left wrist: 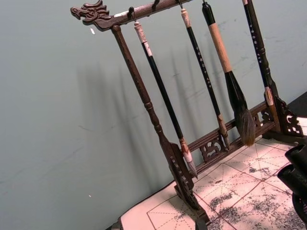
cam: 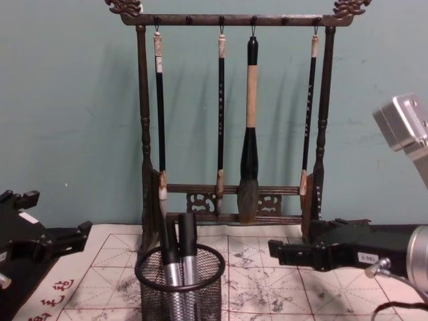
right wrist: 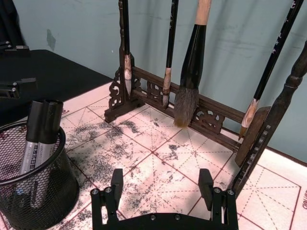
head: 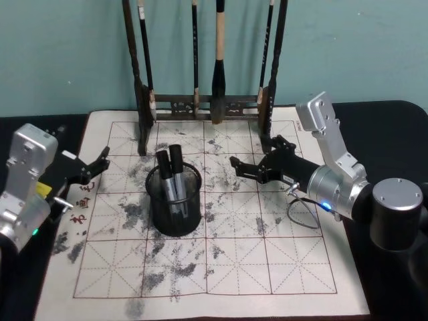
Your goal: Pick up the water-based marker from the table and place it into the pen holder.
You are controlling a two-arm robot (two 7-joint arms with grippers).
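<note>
A: Markers [head: 175, 175], two of them, stand upright in the pen holder [head: 175, 214]; we see their black caps above the rim and grey barrels through the mesh. We cannot tell which one is the water-based marker.

B: And where do we place the pen holder itself?

A: On the calligraphy mat [head: 267, 261], left of its middle, in front of the brush rack [head: 204, 100]. The mat lies on the dark worktop [head: 394, 127], its red grid smeared with grey ink stains.

B: What do we make of the right end effector [head: 249, 167]?

A: It hangs over the mat to the right of the pen holder, apart from it, pointing toward it. In the right wrist view its two fingers [right wrist: 116, 184] stand spread with bare mat between them, so we read it as open and holding nothing.

B: And the left end effector [head: 100, 164]?

A: At the mat's left edge, near the red characters [head: 81, 204], well clear of the pen holder. Its dark fingers look parted in the head view, with nothing between them.

B: The rack?

A: Four brushes [cam: 248, 127] hang from its top bar, the thickest one third from the left in the chest view.
</note>
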